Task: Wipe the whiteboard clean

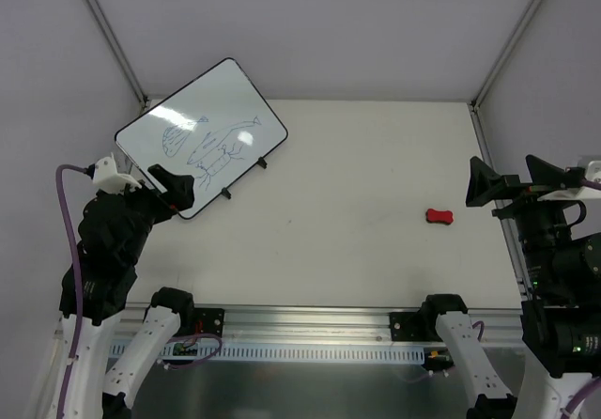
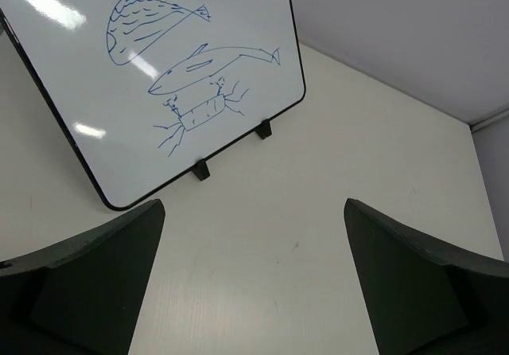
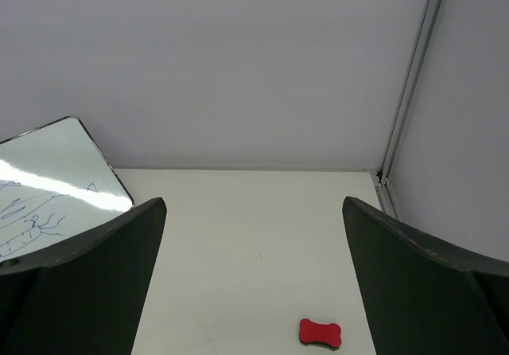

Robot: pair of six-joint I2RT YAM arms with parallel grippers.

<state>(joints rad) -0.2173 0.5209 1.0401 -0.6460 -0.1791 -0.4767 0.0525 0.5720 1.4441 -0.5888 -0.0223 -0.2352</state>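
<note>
Status: erasing has not begun. The whiteboard [image 1: 202, 137] sits at the far left corner of the table [image 1: 357, 259], turned at an angle. Its two black clips [image 2: 200, 169] are on the long edge facing the table's middle. The board may be propped up on them, but the views do not settle this. Blue drawings [image 2: 199, 60] (a fish-like shape among them) cover its middle, and no wiped patch is visible.

The red eraser [image 1: 439, 216] lies well apart on the right side of the table, touched by nothing. The left gripper [image 1: 169, 192] hovers at the board's near edge, fingers spread wide and empty. The right gripper [image 1: 512, 182] is near the eraser, to its right, fingers likewise spread and empty.

Remaining: pick up the eraser, carry it to the board, wipe off all marks.
</note>
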